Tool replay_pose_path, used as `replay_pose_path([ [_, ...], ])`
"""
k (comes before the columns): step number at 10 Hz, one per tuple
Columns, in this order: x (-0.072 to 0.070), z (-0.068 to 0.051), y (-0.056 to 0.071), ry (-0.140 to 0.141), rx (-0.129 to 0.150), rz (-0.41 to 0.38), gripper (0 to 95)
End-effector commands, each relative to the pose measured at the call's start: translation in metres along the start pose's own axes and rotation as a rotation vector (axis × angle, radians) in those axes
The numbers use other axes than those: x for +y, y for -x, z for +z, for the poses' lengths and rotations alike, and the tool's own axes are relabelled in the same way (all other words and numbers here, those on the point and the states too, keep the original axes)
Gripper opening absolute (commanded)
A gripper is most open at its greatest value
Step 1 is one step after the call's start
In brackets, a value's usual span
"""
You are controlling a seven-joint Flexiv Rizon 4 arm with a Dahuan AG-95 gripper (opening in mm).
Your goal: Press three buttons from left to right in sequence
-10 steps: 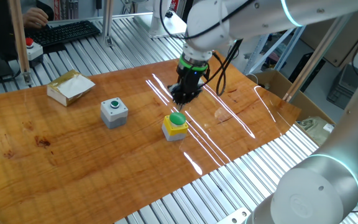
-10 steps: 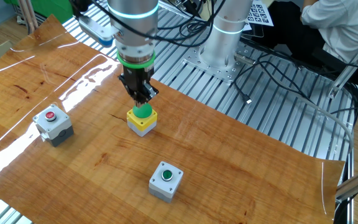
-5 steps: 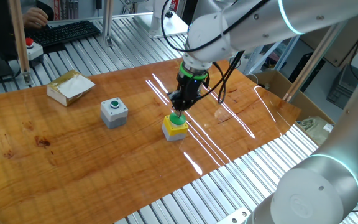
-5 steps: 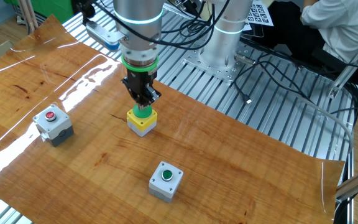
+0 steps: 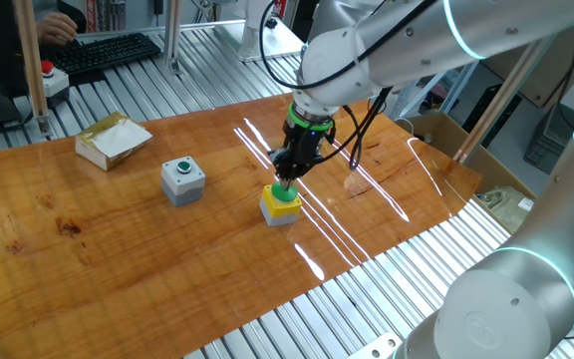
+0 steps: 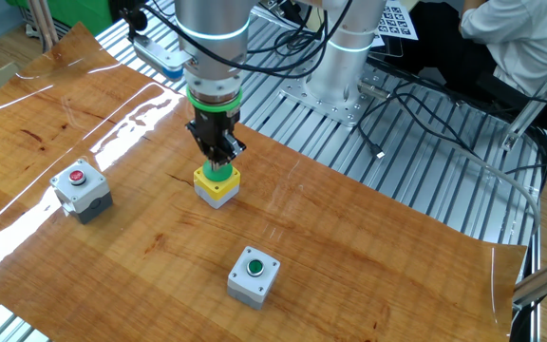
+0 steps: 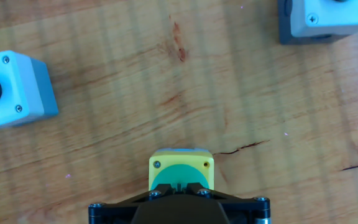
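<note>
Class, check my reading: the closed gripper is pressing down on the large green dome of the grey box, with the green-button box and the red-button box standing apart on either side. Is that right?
One detail is wrong: the box under the gripper is yellow, not grey, as the other fixed view shows. The rest stands: the closed fingertips sit on its green dome, with the grey green-button box and the grey red-button box apart on either side.

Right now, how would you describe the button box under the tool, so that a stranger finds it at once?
On the wooden table stand three small button boxes. Take the one directly under the shut tool. Only it is yellow with a large green dome; its neighbours are grey with small buttons.
</note>
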State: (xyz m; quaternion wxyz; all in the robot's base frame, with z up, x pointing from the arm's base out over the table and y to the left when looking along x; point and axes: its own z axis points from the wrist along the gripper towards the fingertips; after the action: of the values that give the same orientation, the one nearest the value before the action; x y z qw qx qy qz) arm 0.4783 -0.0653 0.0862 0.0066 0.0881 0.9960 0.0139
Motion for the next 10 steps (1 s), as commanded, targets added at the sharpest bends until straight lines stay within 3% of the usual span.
replay_pose_path([
  [1, 0.0, -0.005, -0.001, -0.005, 0.011, 0.005, 0.0],
  [3, 0.004, -0.025, -0.003, -0.01, 0.031, 0.009, 0.0],
  [6, 0.018, -0.039, -0.009, -0.019, 0.027, 0.039, 0.0],
  [7, 0.028, -0.044, -0.012, -0.021, 0.025, 0.064, 19.0],
  [10, 0.05, -0.052, -0.015, -0.006, 0.046, 0.161, 19.0],
])
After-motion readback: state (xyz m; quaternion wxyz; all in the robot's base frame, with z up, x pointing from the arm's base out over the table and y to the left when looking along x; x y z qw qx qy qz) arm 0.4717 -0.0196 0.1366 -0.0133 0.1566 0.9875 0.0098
